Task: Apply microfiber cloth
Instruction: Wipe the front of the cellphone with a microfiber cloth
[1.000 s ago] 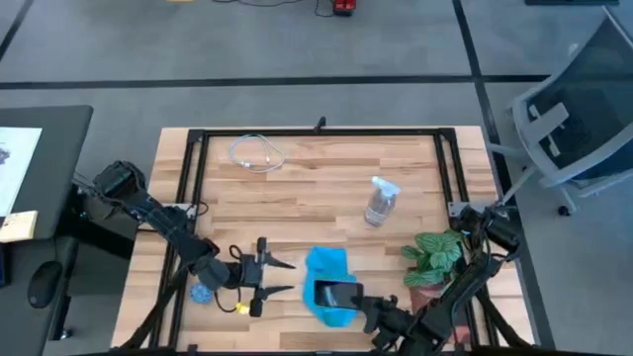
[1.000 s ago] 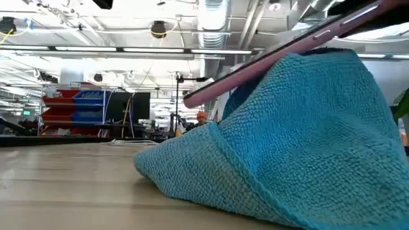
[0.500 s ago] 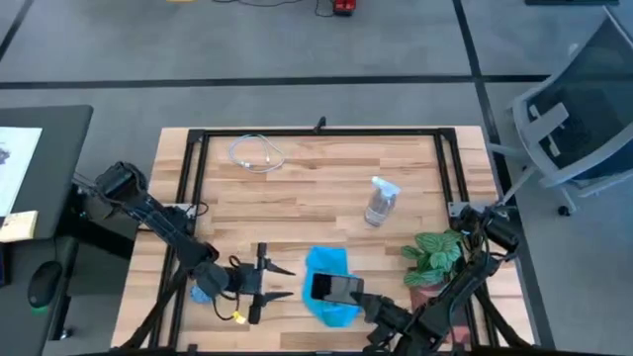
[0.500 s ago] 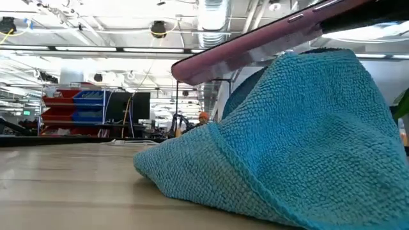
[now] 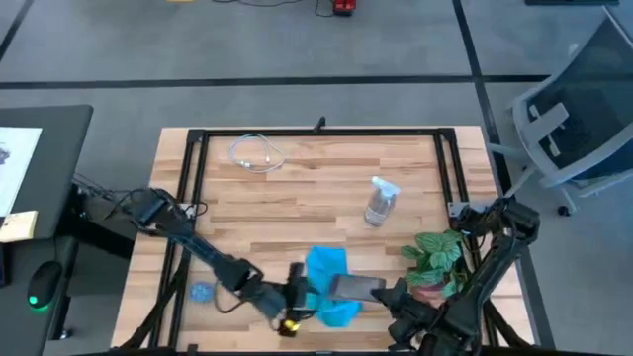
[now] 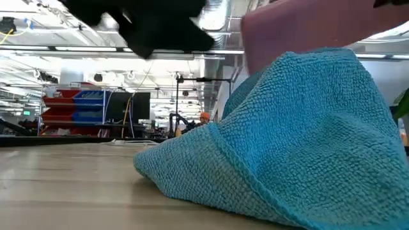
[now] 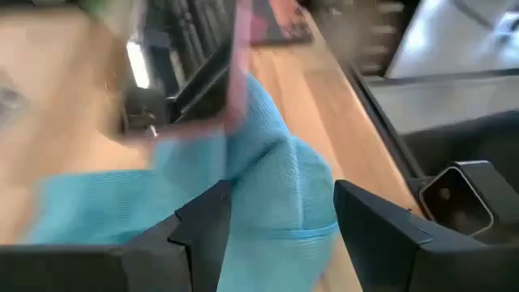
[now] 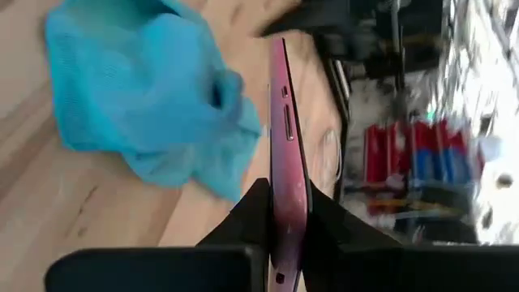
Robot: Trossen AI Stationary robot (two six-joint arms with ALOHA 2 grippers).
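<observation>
The wooden bench (image 5: pixel 297 188) stands in a black frame on a grey floor, with an office chair (image 5: pixel 574 109) off one far corner. On the boards lie a coiled cable (image 5: pixel 255 153), a clear spray bottle (image 5: pixel 380 202), a small potted plant (image 5: pixel 433 259) and a small blue disc (image 5: pixel 202 292). The low view looks across the bench into a workshop hall with red and blue racks (image 6: pixel 77 105).

The microfiber cloth (image 5: pixel 326 282) lies bunched in a heap near the front edge, between the two arms.

The left arm reaches low across the front of the bench, its left pincer (image 5: pixel 301 295) at the cloth's edge. In the left wrist view its fingers (image 7: pixel 203 223) stand apart with cloth (image 7: pixel 268 203) between them, not yet closed.

The right pincer (image 5: pixel 388 293) is clamped on a phone (image 5: pixel 356 287) in a pink case, held over the cloth's right side; the right wrist view shows the phone (image 8: pixel 285 162) edge-on between the fingers.

Compared with a second ago, the left pincer has travelled from beside the disc to the cloth, and the phone has shifted rightward off the cloth's middle
</observation>
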